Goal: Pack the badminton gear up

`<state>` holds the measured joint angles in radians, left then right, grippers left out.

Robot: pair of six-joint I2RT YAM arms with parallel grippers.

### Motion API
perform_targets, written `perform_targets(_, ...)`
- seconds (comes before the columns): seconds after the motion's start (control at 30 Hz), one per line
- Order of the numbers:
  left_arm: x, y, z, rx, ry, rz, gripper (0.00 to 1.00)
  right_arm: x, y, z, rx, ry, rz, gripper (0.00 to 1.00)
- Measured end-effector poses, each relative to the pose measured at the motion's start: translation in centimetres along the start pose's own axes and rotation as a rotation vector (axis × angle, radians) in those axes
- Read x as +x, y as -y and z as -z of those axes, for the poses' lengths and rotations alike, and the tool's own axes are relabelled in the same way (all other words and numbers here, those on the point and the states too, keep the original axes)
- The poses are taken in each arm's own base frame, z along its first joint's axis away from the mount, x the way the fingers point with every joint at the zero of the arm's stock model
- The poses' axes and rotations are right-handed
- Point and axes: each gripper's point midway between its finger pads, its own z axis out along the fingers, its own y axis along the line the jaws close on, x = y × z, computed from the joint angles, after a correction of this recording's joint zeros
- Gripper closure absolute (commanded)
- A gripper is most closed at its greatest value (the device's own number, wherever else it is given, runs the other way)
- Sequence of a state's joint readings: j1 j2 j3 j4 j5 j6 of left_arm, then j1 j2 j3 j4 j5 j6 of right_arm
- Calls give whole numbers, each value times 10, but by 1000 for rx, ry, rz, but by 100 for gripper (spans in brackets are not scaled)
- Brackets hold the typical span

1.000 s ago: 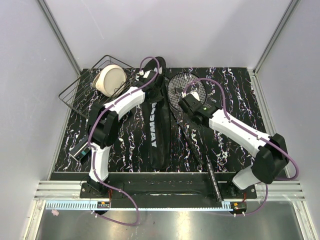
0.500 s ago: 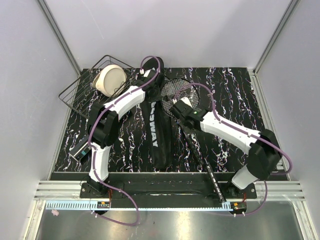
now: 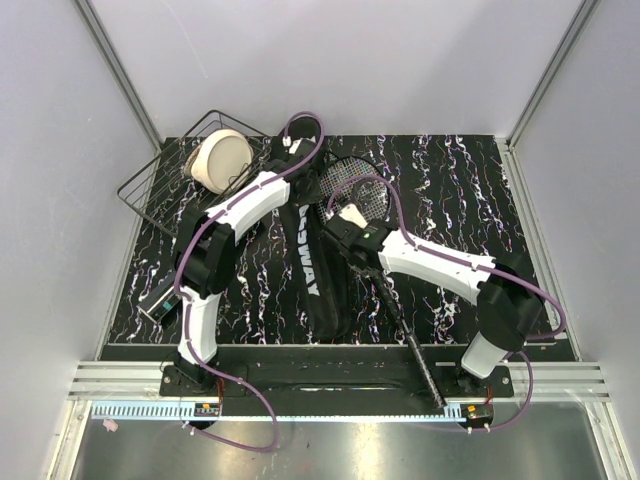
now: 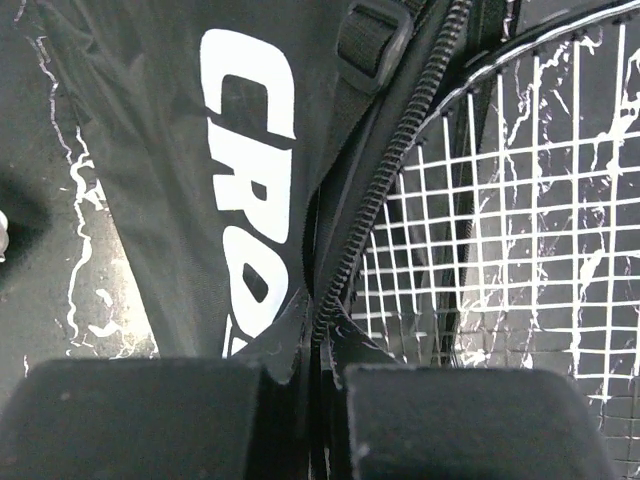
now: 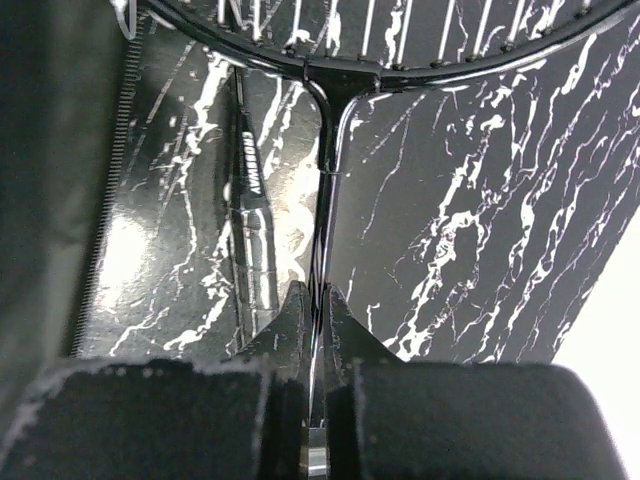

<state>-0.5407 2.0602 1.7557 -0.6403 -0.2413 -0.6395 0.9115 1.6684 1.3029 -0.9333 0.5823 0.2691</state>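
At the far left corner of the table (image 3: pixel 470 190), a black wire basket (image 3: pixel 150 185) sits partly off the black white-veined top. A cream round bowl-like object (image 3: pixel 221 160) lies tilted inside it.

Right of the basket, the left arm reaches to the far end of the racket bag (image 3: pixel 318 275). Left gripper (image 4: pixel 320 365): jaws nearly together, pinching the bag's fabric edge right at the zipper (image 4: pixel 385 190). The bag is long and black with white "CROSSWAY" lettering. It lies near-to-far at centre table with its far end unzipped.

Just right of the zipper line, the strung head of a racket (image 3: pixel 352 185) rests at the bag's far end, against the open edge. Its frame overlaps the opening in the left wrist view. Its shaft slants toward the near right, and the grip reaches the table's near edge.

Right gripper (image 5: pixel 318 320): jaws narrow, clamped on that racket's thin shaft just below the throat.

A second thin black shaft (image 5: pixel 250 200) with white lettering lies just left of the held one. Cannot tell whether it sits inside the bag.
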Motion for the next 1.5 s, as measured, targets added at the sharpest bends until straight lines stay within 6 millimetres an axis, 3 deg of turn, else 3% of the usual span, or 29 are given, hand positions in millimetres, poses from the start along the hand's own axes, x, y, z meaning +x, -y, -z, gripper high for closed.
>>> perform_targets(0.2, 5, 13, 10, 108, -9, -38, 100, -11, -13, 7, -27, 54, 13, 100)
perform_targets(0.47, 3, 20, 50, 336, 62, -35, 100, -29, -32, 6, -135, 140, -50, 100)
perform_targets(0.77, 5, 30, 72, 620, 105, 46, 100, -54, -39, -10, -295, 186, -213, 100)
perform_targets(1.1, -2, 12, 119, 759, 173, 71, 100, -79, -46, 2, -358, 219, -338, 100)
perform_targets(1.27, 28, 21, 130, 861, 61, 34, 100, -108, -50, 7, -388, 287, -443, 100)
perform_targets(1.5, 42, 23, 134, 896, 9, 1, 100, -161, -33, 35, -428, 381, -542, 100)
